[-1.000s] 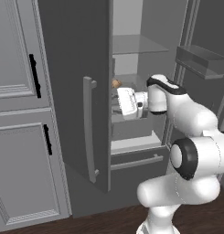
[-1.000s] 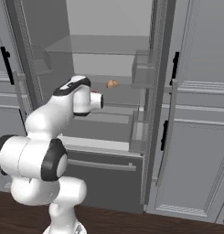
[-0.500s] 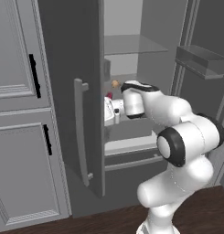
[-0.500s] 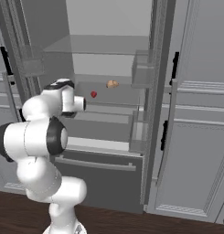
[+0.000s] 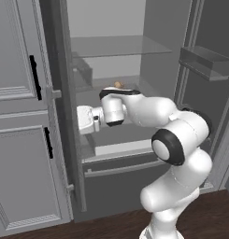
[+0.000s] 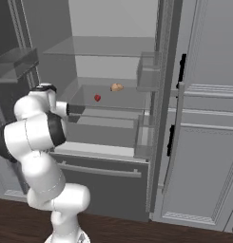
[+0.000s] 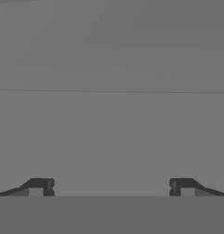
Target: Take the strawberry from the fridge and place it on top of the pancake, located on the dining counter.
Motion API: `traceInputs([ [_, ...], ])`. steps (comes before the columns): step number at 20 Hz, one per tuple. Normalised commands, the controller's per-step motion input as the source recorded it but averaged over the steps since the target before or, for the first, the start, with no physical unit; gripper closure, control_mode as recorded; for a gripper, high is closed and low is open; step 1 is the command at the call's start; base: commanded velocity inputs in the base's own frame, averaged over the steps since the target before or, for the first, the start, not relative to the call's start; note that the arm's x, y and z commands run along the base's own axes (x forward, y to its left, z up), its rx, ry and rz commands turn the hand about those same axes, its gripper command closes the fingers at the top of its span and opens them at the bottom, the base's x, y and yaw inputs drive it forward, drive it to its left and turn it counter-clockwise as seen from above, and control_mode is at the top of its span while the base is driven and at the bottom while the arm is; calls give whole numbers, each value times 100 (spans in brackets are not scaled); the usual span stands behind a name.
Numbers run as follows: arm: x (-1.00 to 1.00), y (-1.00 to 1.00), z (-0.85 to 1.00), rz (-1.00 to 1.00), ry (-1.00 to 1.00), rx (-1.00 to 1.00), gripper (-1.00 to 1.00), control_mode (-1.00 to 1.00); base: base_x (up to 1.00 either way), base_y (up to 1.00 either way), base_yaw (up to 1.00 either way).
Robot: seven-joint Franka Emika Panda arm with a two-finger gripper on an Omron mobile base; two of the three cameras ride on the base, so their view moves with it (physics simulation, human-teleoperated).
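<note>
Swinging leftward since a second ago, the white arm's hand now faces the inner side of the left door of the tall dark grey French-door fridge [image 5: 64, 140], where before it sat nearer the middle of the opening; the door also stands wider.

Nearest, the two-finger gripper [image 7: 111, 186] has its jaws spread wide with nothing between them; the hand view gives flat grey surface ahead, crossed by one faint line. From the left base view the white hand sits just beside the door's inner face, low against the door shelves.

Farther in, the tiny bright red strawberry [image 6: 97, 98] rests on a glass shelf, with a small tan rounded food item [image 6: 117, 87] near it, a little deeper and to the right.

The risk, as I judge it, is the hand knocking or snagging on the door or its bins, because it is close to that face and turned away from the shelf. A hurried swing back could also sweep the berry or its tan neighbour off the glass.

The strawberry lies well apart from the jaws, off to their side and deeper in the fridge, outside their line.
</note>
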Motion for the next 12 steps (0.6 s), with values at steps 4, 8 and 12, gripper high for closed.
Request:
traceInputs([
  [4, 0, 70, 0, 0, 0, -5, -100, -100, 0, 0, 0],
  [8, 0, 46, 0, -3, 0, -4, -100, -100, 0, 0, 0],
  [12, 0, -10, 0, -4, 0, -1, -100, -100, 0, 0, 0],
])
